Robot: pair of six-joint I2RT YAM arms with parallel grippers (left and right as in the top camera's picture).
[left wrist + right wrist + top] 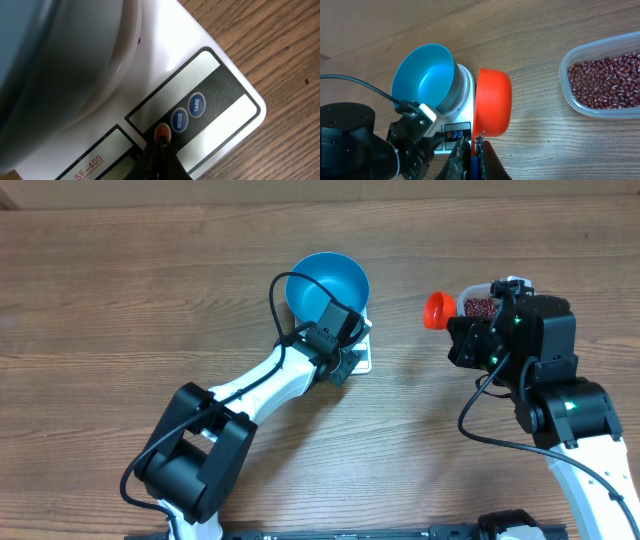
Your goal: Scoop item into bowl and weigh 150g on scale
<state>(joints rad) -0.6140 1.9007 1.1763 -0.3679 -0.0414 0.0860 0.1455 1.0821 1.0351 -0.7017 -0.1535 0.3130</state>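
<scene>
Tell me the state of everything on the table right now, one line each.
bowl: empty, upright on the scale.
scale: under bowl, no digits visible on display.
left gripper: shut, tip on scale's red button.
right gripper: shut on scoop.
scoop: held, tipped on its side.
container: open, holding beans.

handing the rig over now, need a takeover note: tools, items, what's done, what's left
Left tool: shut, tip on the red button of the scale.
Right tool: shut on orange scoop.
Bowl: on the scale, empty.
Beans: in clear container.
Done: bowl placed, scoop in grip.
Left: scoop beans into bowl, weigh out target.
</scene>
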